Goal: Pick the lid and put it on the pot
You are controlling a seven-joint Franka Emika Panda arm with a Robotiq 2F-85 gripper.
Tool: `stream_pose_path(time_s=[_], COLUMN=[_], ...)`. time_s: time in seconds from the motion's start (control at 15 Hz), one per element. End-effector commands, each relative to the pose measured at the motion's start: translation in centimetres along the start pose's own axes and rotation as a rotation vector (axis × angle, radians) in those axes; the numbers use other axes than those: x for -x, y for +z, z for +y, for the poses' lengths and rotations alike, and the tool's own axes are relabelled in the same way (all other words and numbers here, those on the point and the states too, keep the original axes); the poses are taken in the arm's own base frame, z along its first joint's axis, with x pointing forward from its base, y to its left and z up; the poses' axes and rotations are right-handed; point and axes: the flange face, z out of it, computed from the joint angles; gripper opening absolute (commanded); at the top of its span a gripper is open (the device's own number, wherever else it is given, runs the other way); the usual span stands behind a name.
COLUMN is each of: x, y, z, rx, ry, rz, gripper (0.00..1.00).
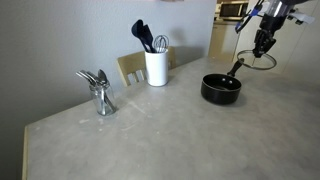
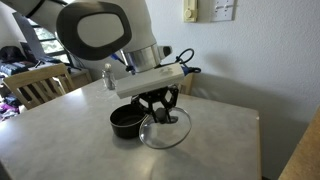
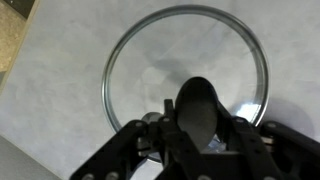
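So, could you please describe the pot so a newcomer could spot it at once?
Look at the pale grey table. Beside the glass lid sits the pot. Unlike the tall white utensil holder, it is low, black and round, with one long straight handle.

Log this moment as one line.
gripper: jaws shut on knob of lid | lid: beside pot, not on it | pot: uncovered

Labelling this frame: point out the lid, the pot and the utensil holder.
lid [image 3: 185, 55], wrist view, clear glass
pot [image 1: 221, 95], in an exterior view, front wall
utensil holder [image 1: 156, 68], in an exterior view, white side
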Motion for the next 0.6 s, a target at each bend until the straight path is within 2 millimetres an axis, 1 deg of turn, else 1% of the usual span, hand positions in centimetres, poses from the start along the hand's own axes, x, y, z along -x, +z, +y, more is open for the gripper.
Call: stream_pose_path(time_s=[0.0, 0.2, 0.33, 0.47, 0.53], x=[-0.9, -0.9, 0.4, 2.5, 0.8], y=[0.7, 1.2, 1.5, 1.7, 1.9], z=[1.1, 1.3, 2.4, 3.8, 1.9], rx=[-0.026, -0.037, -0.044, -0.060, -0.045], ry=[-0.033, -0.048, -0.044, -0.057, -0.037], rz=[-0.001, 0.007, 0.033, 0.073, 0.038], gripper=[0.15, 0.15, 0.15, 0.15, 0.40])
